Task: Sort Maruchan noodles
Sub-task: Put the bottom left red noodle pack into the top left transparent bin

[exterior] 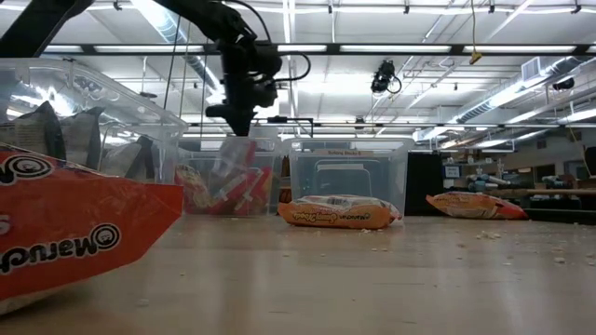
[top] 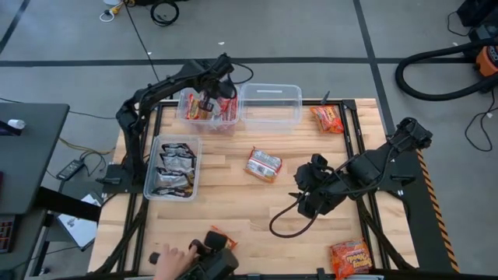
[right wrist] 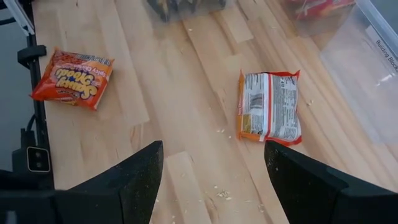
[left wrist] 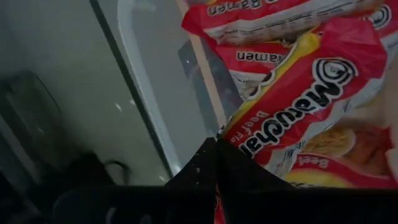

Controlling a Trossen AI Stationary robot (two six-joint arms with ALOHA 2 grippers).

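My left gripper [top: 208, 99] [exterior: 237, 113] is over the far-left clear bin [top: 188, 117], shut on a red-and-yellow Maruchan packet [left wrist: 298, 106]. More red-and-yellow packets [top: 222, 109] lie in that bin. A bin of silver-black packets [top: 173, 167] stands at the left. One packet [top: 263, 164] [right wrist: 268, 106] lies flat at mid-table. Orange packets lie at the far right [top: 327, 118], near right [top: 350, 257] and near edge [top: 220, 236]. My right gripper [top: 305, 187] [right wrist: 214, 168] hovers open, right of the mid-table packet. My left gripper pinches the red-and-yellow packet by its end edge [left wrist: 231, 134] between the two shut fingers [left wrist: 199, 165], coming from above and pointing down. The packet [exterior: 233, 160] hangs below the fingers into the bin, over the packets lying there.
An empty clear bin [top: 271, 107] stands beside the far-left one. A person's hand [top: 167, 260] rests at the near edge by a dark device. A black cable [top: 292, 222] loops above the table from my right arm. Bare wood lies between the mid-table packet and the near edge.
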